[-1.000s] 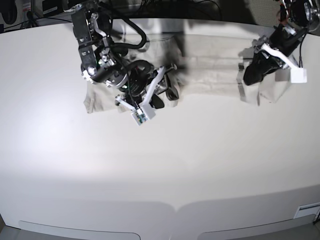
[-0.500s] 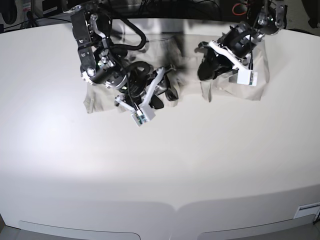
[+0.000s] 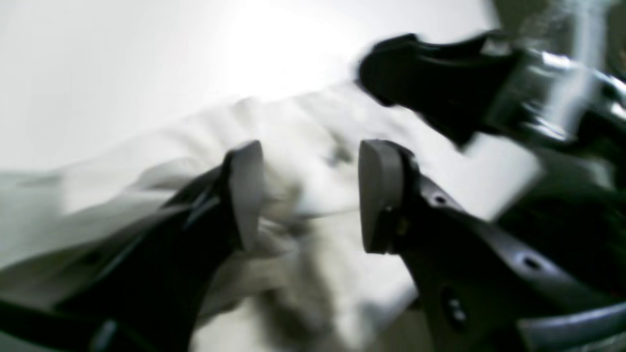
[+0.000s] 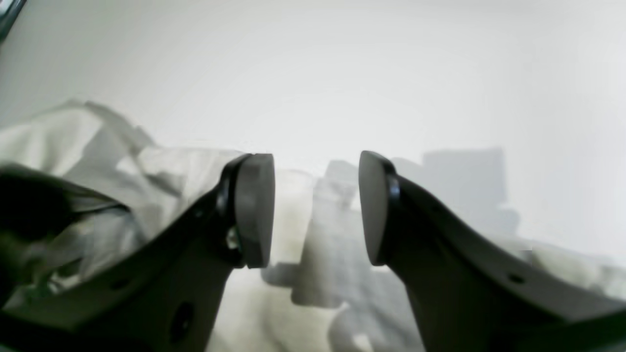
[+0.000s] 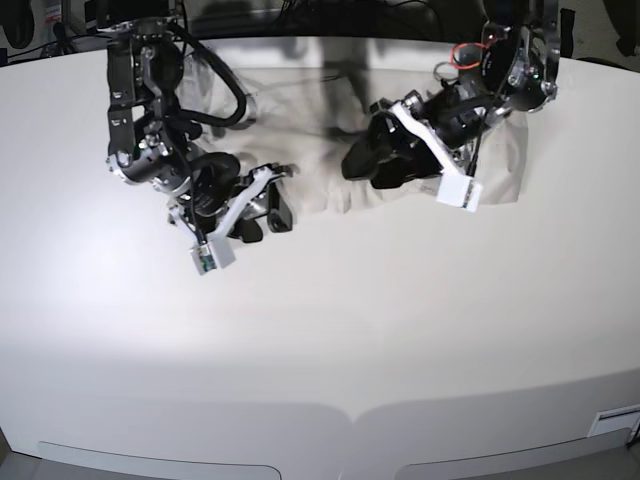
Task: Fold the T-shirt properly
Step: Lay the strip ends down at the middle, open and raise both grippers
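The pale beige T-shirt (image 5: 312,150) lies crumpled along the far side of the table, between my two arms. My left gripper (image 5: 362,165) is raised over its middle, and a flap of cloth trails off to the right behind it. In the left wrist view, which is blurred, that gripper (image 3: 305,195) is open, with the shirt (image 3: 313,127) just beyond and under the pads. My right gripper (image 5: 270,207) is at the shirt's left front edge. In the right wrist view that gripper (image 4: 315,208) is open over creased cloth (image 4: 274,313), gripping nothing.
The white table (image 5: 330,330) stretches wide in front of the shirt. The two grippers are close together: the right gripper's black finger (image 3: 430,78) shows in the left wrist view. Cables and dark equipment (image 5: 300,15) lie behind the table's back edge.
My left gripper has swept from the far right to the middle, bringing the shirt's right side over with it. My right arm has shifted left, and its gripper now sits at the shirt's left edge.
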Tool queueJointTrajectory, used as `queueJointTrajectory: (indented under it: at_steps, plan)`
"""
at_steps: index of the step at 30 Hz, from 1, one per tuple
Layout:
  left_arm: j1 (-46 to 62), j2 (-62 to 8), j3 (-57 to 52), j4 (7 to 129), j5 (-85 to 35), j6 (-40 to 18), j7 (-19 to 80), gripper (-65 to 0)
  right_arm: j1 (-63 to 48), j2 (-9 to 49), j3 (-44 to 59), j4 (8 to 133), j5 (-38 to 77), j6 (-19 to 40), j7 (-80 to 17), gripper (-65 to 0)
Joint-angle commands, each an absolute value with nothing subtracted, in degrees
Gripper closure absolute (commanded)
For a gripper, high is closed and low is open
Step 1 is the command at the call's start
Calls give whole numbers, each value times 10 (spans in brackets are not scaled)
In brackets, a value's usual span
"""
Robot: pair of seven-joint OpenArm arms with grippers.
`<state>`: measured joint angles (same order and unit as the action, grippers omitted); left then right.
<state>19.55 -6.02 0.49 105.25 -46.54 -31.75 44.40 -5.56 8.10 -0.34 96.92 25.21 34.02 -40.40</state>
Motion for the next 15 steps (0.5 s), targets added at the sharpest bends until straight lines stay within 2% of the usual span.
queueJointTrajectory:
  at_steps: [1, 4, 10, 15]
  plan:
    - [188, -62, 5, 1067, -499, -343, 446, -308, -47, 85, 2, 980, 264, 342, -391, -282]
    - [182, -62, 4, 1097, -516, -359, 469, -308, -47, 93, 17, 980, 264, 342, -401, -282]
    - [183, -77, -32, 1198, -449, -356, 550, -307, -46, 111, 21, 980, 264, 342, -405, -282]
    - [190, -78, -70, 1209, -431, -357, 631, -307, -46, 111, 21, 980, 264, 342, -405, -282]
